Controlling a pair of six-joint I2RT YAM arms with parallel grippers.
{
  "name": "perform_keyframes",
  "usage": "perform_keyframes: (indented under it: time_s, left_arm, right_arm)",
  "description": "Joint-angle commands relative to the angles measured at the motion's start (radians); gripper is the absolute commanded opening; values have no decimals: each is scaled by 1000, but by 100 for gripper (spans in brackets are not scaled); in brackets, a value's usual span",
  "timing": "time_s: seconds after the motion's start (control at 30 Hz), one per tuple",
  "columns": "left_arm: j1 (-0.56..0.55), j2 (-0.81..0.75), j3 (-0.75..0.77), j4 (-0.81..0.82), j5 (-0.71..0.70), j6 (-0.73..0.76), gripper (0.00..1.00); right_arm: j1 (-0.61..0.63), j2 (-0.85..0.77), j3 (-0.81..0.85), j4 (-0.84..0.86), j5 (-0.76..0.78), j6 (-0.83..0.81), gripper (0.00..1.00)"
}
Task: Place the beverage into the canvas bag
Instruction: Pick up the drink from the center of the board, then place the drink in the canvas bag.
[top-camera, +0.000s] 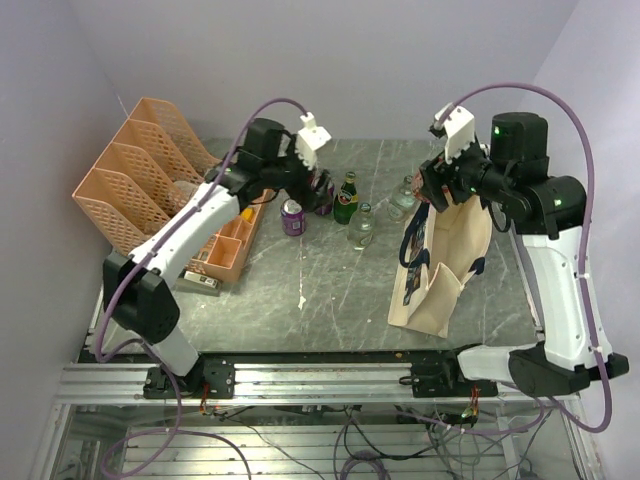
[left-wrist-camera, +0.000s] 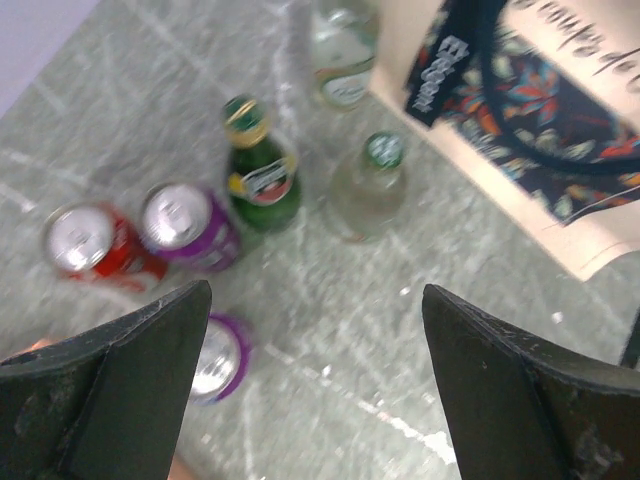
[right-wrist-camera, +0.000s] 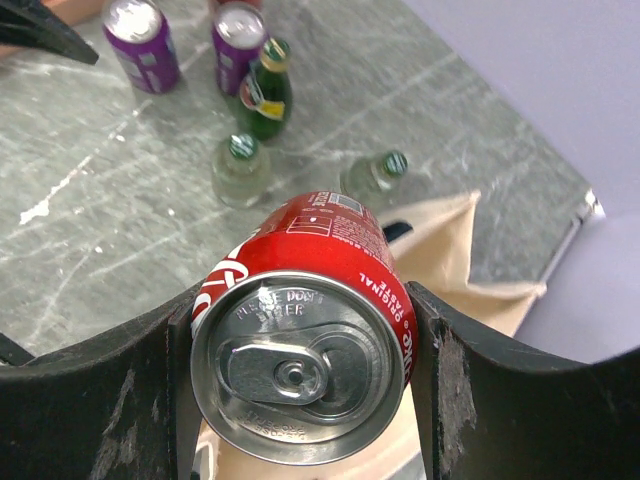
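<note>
- Right now, a red cola can (right-wrist-camera: 300, 300) was seen clamped in the right pincer (right-wrist-camera: 300, 380), lying on its side with the pull-tab end turned to the wrist camera.
- The canvas bag (top-camera: 440, 270) was found standing upright at the right of the tabletop (top-camera: 300, 290), with its cream cloth showing just beneath and behind the held can.
- The can was judged to be poised at the bag's mouth but not yet let go, so the placing itself was reckoned unfinished.
- The left pincer (left-wrist-camera: 310, 390) was held wide with nothing between its fingers, above the cluster of drinks at the back of the tabletop.
- Out on the tabletop were counted a green bottle (left-wrist-camera: 260, 180), two clear bottles (left-wrist-camera: 365, 190), two purple cans (left-wrist-camera: 185, 230) and a second red can (left-wrist-camera: 85, 245).
- What was left, as judged: the held can to be lowered into the opening and released.
- Whether the other drinks were meant for the bag as well could not be told.
</note>
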Motion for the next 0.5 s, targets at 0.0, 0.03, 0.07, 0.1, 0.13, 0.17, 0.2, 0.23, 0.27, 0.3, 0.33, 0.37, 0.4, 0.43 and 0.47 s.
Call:
perform_keyframes:
  time_s: [0.0, 0.03, 0.07, 0.1, 0.13, 0.17, 0.2, 0.23, 0.27, 0.3, 0.33, 0.37, 0.4, 0.43, 0.47]
  left_arm:
    - [-123, 49, 98, 75, 28, -113, 97]
    - [-156, 59, 115, 88, 24, -135, 97]
    - [-183, 70, 129, 102, 21, -161, 97]
    - [-221, 81, 145, 117, 18, -191, 97]
    - [-246, 95, 159, 129, 17, -215, 96]
    - [-266, 107, 172, 144, 16, -240, 96]
    - [-285, 120, 183, 162, 14, -265, 96]
    - [-305, 133, 192, 178, 12, -287, 95]
    - [-318, 147, 203, 193, 12, -307, 95]
    - [-333, 160, 215, 206, 10, -325, 95]
    - [-344, 173, 227, 217, 10, -341, 95]
    - [-358, 187, 240, 224, 10, -353, 95]
    - [-371, 199, 253, 228, 8, -360, 95]
    - [-384, 213, 266, 231, 2, -364, 95]
    - [-398, 226, 284, 232, -4, -371, 95]
  right_arm:
    - [-44, -62, -55, 13, 84, 24, 26]
    - [-56, -78, -79, 13, 86, 22, 26]
    - [-71, -91, -106, 15, 88, 25, 26]
    - [-89, -106, -133, 18, 91, 28, 26]
    - [-107, -124, -161, 23, 88, 28, 26]
    - [-125, -133, -186, 29, 82, 24, 26]
    - [-142, -140, -204, 29, 73, 22, 26]
    - [-160, -141, -216, 29, 61, 22, 26]
    - [-177, -142, -223, 28, 48, 23, 26]
    - [-197, -140, -227, 25, 35, 24, 26]
    - [-217, -137, -232, 23, 20, 23, 26]
    - [-238, -135, -237, 22, -1, 18, 26]
    - [-259, -132, -245, 24, -18, 11, 26]
    - [-279, -127, -253, 26, -32, 6, 26]
    - [-304, -123, -262, 26, -54, 0, 26]
